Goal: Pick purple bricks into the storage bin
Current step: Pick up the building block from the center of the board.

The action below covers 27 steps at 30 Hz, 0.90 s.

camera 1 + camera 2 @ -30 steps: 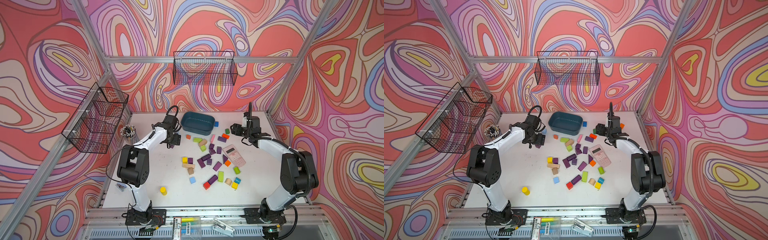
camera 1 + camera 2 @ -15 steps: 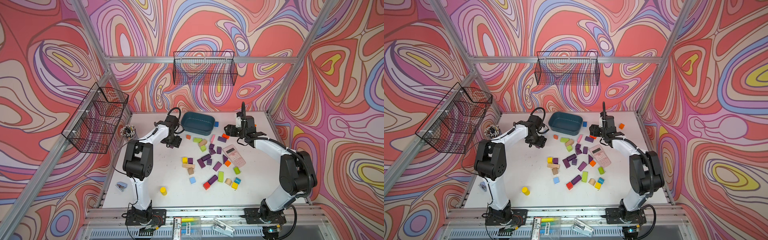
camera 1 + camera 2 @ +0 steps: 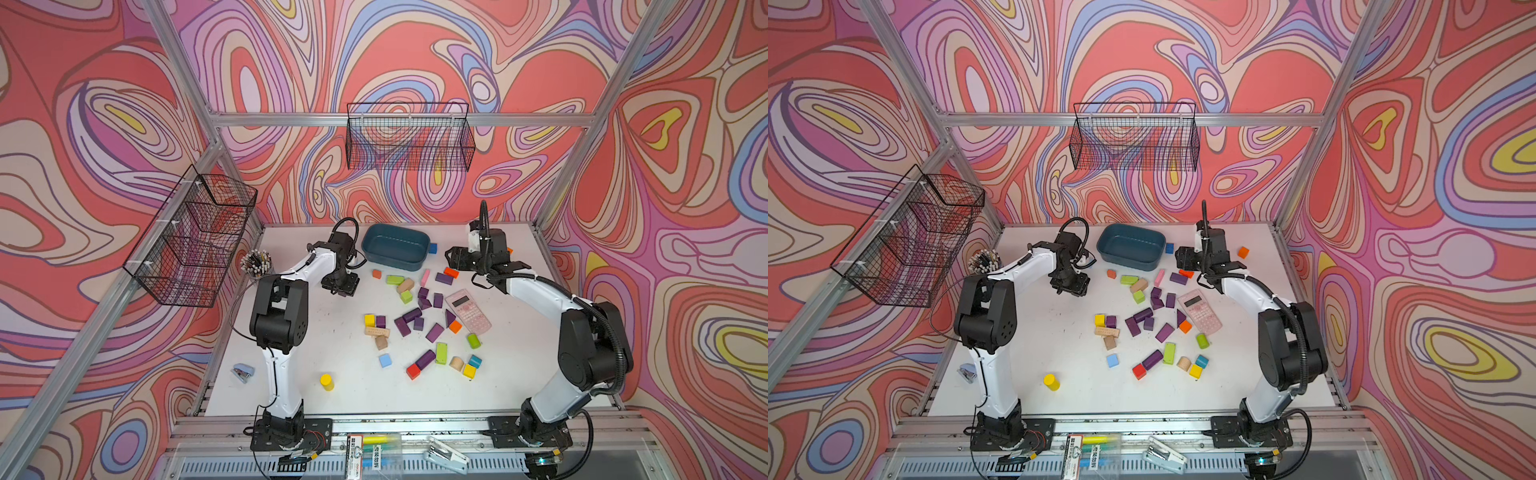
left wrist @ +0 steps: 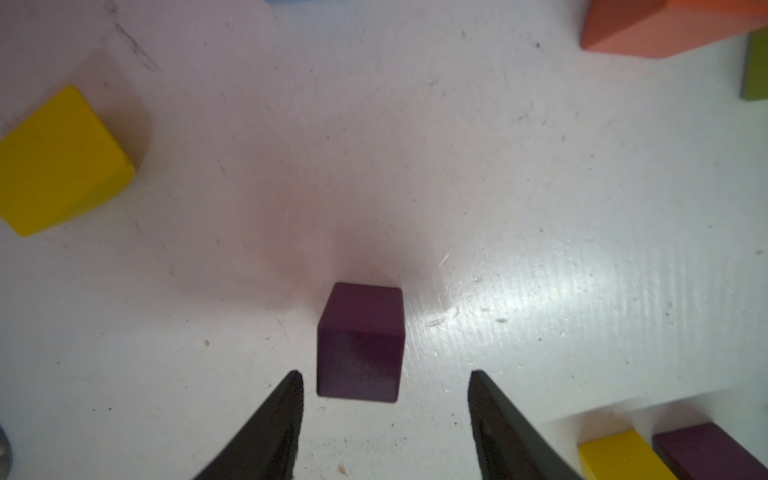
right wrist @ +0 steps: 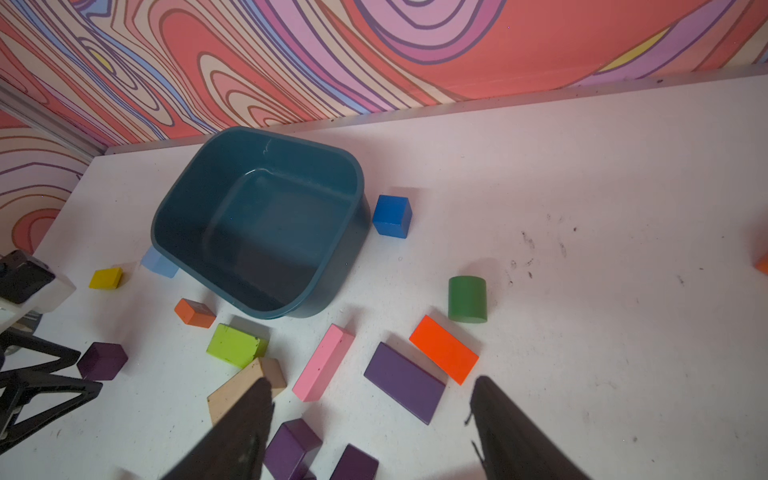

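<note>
An orange block [image 4: 665, 29] is clipped by the left wrist view's edge, and a green block [image 4: 756, 66] is shaved to a sliver there (shape not to be made out). In the right wrist view, a pale blue block [image 5: 160, 262] is half covered by the bin [image 5: 286, 153].

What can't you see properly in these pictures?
- Purple cube: hidden under the left tool in both top views.
- Light blue block: right wrist view, partly behind the storage bin.
- Purple brick: left wrist view, cut off by the picture's edge.
- Calculator keys: too small in top views.
</note>
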Tool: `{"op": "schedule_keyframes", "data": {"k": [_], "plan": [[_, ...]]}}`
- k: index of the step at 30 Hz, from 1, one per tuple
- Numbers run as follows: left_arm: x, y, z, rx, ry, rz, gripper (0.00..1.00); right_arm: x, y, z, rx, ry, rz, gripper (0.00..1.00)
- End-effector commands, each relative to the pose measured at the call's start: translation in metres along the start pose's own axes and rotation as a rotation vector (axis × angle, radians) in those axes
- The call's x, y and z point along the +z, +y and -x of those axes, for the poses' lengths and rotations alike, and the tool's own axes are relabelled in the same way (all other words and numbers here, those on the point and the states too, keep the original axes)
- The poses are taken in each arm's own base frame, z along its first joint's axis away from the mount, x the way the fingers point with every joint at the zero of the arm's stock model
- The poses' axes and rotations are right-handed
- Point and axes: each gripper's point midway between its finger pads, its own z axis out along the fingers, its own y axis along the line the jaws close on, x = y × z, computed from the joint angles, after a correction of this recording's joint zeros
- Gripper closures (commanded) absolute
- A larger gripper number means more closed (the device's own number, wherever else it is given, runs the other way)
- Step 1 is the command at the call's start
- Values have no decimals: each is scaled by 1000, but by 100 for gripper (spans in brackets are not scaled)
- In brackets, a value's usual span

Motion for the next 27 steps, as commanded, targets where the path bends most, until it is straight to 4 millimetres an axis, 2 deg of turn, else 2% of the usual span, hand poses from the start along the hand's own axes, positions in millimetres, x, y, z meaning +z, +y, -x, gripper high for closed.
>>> {"op": "schedule_keyframes", "data": {"k": [1, 10, 15, 24, 27], "plan": [[2, -1, 0, 28, 28, -9, 36, 5, 5, 1, -18, 6, 8, 22], [13, 0, -5, 26, 58, -4, 39, 8, 6, -7, -2, 17, 1, 22], [16, 1, -3, 24, 58, -2, 44, 9, 7, -8, -3, 19, 2, 21], [19, 1, -2, 22, 59, -4, 67, 11, 10, -10, -15, 30, 19, 21], [15, 2, 2, 13, 38, 8, 71, 12, 10, -10, -17, 33, 20, 21]]}}
